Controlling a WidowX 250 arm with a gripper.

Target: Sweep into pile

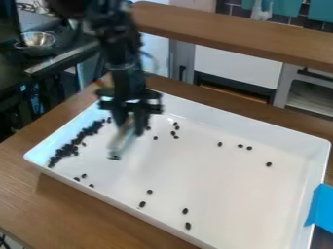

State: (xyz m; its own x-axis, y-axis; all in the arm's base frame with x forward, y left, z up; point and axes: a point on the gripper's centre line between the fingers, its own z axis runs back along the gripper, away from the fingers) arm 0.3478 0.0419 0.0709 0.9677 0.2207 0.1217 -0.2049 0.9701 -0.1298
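Behind the raised wooden ledge (234,36), dark tiles (299,19); below it, a white panel (237,67); left of it, a metal bowl (38,40); nearer than it, blue tape (321,209).

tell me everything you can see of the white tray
The tray is white, rectangular and shallow, with raised walls and a slight shine, perhaps plastic. It lies flat on the wooden table, its near right part cut off by the view's edge. Small dark pieces form a band near its left wall; others lie scattered. A blue strip is on its right wall. Below the gripper, a pale tool reaches towards its floor; contact is unclear.
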